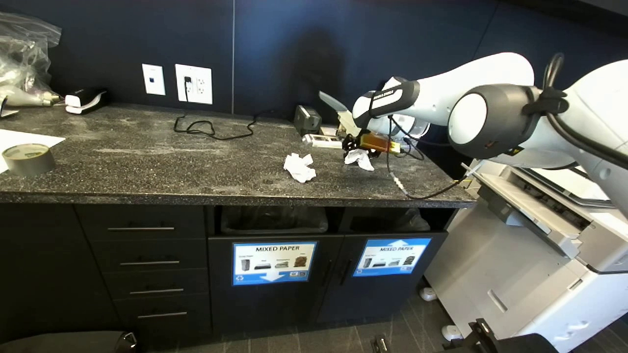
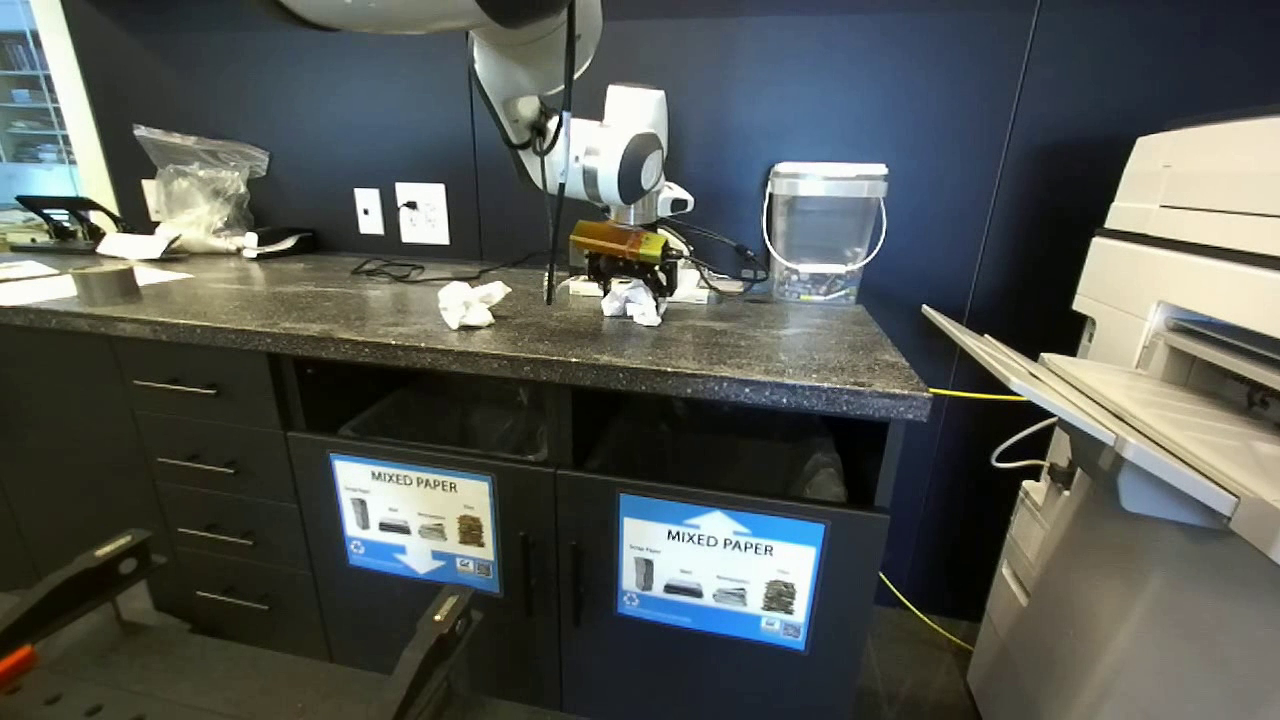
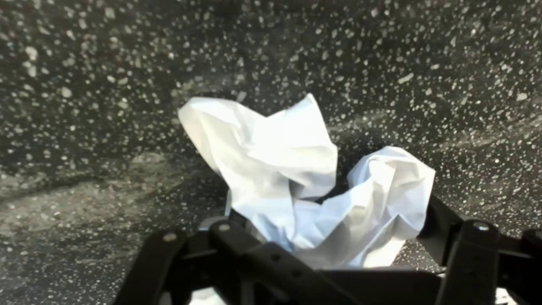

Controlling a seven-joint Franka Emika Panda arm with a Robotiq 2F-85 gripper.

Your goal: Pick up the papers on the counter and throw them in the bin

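Note:
Two crumpled white papers lie on the dark speckled counter (image 1: 225, 169) (image 2: 330, 305) (image 3: 106, 63). A paper wad (image 1: 298, 167) (image 2: 470, 303) sits apart from the gripper, nearer the counter's middle. Another paper wad (image 1: 360, 160) (image 2: 632, 302) (image 3: 283, 152) is under my gripper (image 1: 357, 147) (image 2: 632, 285) (image 3: 334, 216). In the wrist view the fingers stand wide apart on both sides of this wad, open and low at the counter. The left fingertip is partly hidden by the paper. Bins (image 1: 274, 231) (image 2: 450, 445) show in cabinet openings below the counter edge, behind "MIXED PAPER" signs.
Behind the gripper are a grey box (image 1: 307, 120), a white item (image 1: 323, 141) and a clear bucket (image 2: 825, 235). A black cable (image 1: 211, 131) lies along the wall. A tape roll (image 1: 29, 159) is at the left. A printer (image 1: 539, 255) (image 2: 1100, 560) stands past the counter's right end.

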